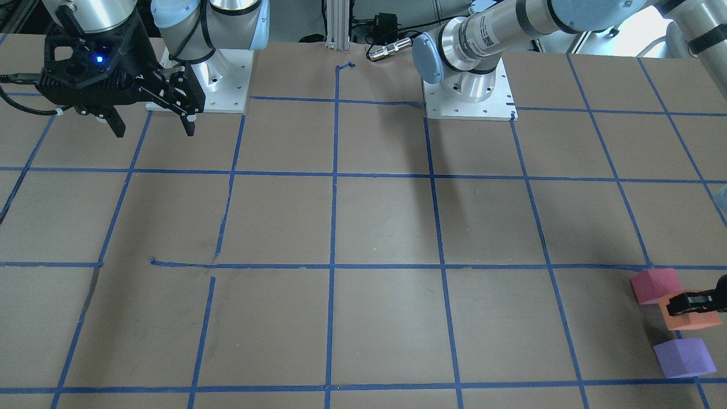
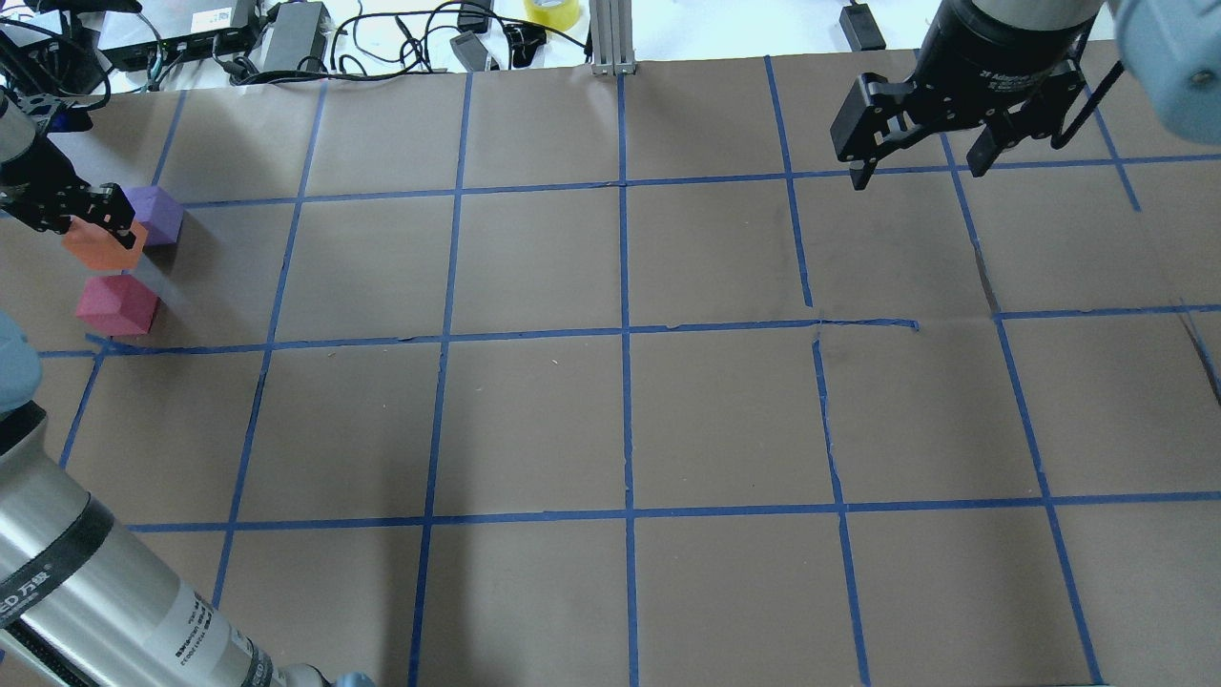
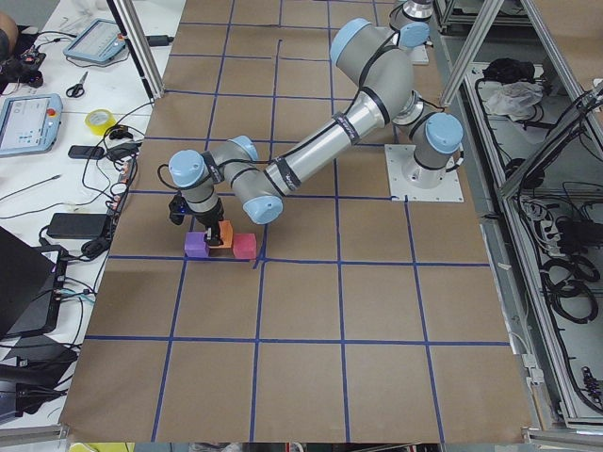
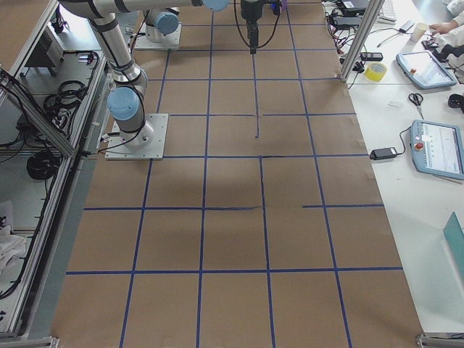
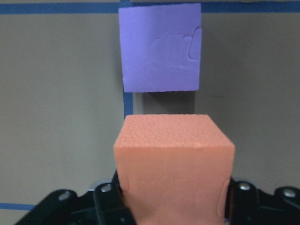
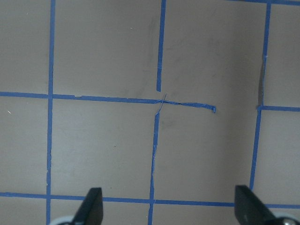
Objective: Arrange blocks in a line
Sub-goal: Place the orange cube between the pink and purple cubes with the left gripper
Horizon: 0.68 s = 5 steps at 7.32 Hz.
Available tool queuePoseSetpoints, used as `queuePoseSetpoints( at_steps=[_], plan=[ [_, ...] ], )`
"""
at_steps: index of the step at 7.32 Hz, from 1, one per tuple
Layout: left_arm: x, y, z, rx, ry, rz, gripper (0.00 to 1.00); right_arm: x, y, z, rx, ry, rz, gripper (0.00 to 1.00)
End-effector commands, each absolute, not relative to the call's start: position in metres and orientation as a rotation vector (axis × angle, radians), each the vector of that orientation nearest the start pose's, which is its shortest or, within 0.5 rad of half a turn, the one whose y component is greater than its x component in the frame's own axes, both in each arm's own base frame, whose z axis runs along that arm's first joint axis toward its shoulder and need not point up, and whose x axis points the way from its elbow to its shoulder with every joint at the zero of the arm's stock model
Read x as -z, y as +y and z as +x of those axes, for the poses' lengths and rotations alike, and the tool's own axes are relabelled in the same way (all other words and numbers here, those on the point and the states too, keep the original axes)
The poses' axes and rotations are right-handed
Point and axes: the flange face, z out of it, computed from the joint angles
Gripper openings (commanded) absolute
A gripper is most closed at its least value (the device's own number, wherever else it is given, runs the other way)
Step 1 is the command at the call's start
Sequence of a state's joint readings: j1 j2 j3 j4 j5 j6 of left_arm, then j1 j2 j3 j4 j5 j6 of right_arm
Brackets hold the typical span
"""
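Three foam cubes are in a row at the table's far left edge. The purple block [image 2: 157, 212] [image 1: 684, 358] [image 5: 161, 47] is farthest from the robot, the orange block [image 2: 100, 250] [image 1: 690, 321] [image 5: 173, 159] is in the middle, and the reddish-pink block [image 2: 116, 303] [image 1: 654, 285] is nearest. My left gripper [image 2: 95, 226] [image 1: 690, 303] is shut on the orange block, which is held above the table; a small gap separates it from the purple block. My right gripper [image 2: 918, 174] [image 1: 155, 132] [image 6: 169, 206] is open and empty, high over the right side of the table.
The brown paper table [image 2: 620, 420] carries a blue tape grid [image 2: 626, 334]. Cables, power bricks and a yellow tape roll [image 2: 551, 11] lie beyond the far edge. The arm bases [image 1: 468, 96] stand on the robot's side.
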State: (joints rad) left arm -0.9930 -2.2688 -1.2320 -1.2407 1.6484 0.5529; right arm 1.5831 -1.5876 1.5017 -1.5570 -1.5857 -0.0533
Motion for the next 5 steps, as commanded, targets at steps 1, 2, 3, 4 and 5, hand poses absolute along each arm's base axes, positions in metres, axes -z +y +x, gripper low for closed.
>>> queuePoseSetpoints(
  at_steps=[1, 2, 3, 4, 5],
  plan=[
    [-0.239, -0.684, 0.303, -0.110, 3.106, -0.048, 0.00, -0.530, -0.488, 0.138, 0.116, 3.153, -0.101, 1.00],
    [-0.236, -0.687, 0.305, -0.081, 3.099, -0.047, 0.00, -0.529, -0.489, 0.138, 0.113, 3.153, -0.101, 1.00],
    [-0.224, -0.688, 0.305, -0.081, 3.104, -0.047, 0.00, -0.529, -0.489, 0.138, 0.113, 3.153, -0.101, 1.00],
    [-0.220, -0.688, 0.305, -0.083, 3.105, -0.046, 0.00, -0.529, -0.489, 0.138, 0.113, 3.153, -0.101, 1.00],
    [-0.217, -0.689, 0.304, -0.065, 3.122, -0.045, 0.00, -0.529, -0.489, 0.138, 0.113, 3.153, -0.101, 1.00]
  ],
)
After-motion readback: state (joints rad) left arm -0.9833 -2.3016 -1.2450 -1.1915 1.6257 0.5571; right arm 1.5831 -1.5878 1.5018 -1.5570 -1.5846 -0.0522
